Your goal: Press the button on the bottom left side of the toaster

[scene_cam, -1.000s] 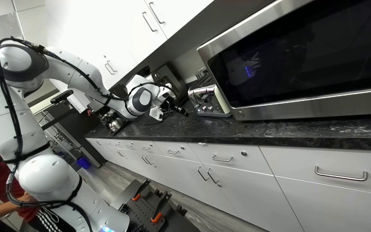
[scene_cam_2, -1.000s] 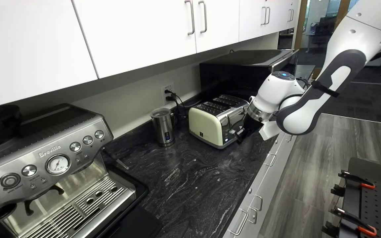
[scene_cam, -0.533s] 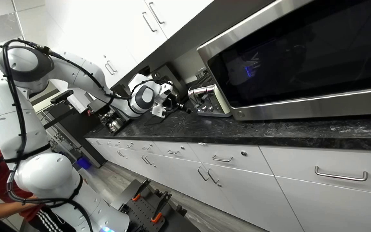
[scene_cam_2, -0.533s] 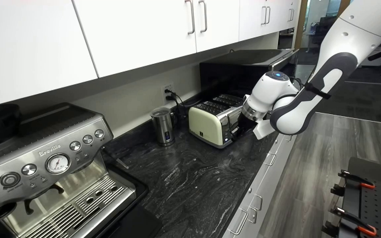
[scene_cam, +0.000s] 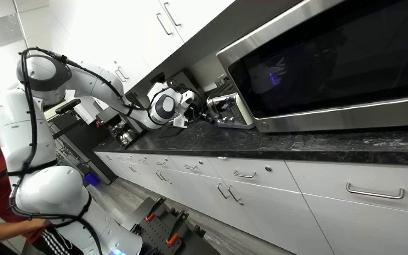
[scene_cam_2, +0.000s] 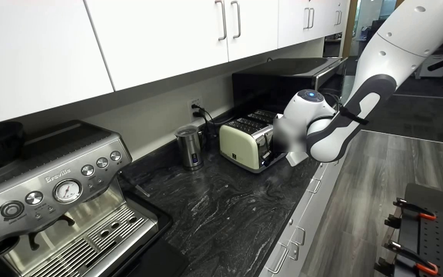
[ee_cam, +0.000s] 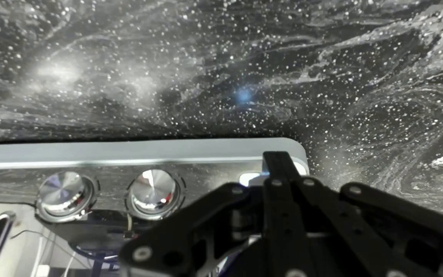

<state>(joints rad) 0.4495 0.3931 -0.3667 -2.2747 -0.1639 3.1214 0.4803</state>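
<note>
Aiming seems in hand: in the wrist view, the toaster [ee_cam: 112, 184] shows its lit button [ee_cam: 247, 178] at eight o'clock from the tool [ee_cam: 278, 162], jaws together; next, probably, align and press.

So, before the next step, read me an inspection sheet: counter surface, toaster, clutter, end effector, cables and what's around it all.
Surface: dark, veined countertop, glossy with light reflections.
Job's things: toaster stands upright; a lit button sits low on its front, partly hidden in the wrist view.
Clutter: metal jug and espresso machine share the countertop.
End effector: jaws look together, nothing seen between them; tip at the button, contact cannot be told.
Cables: black cable strapped along the arm; cords plugged into the wall outlet.
Surroundings: microwave beside the toaster, white cabinets above, person in red partly behind the arm in an exterior view.
</note>
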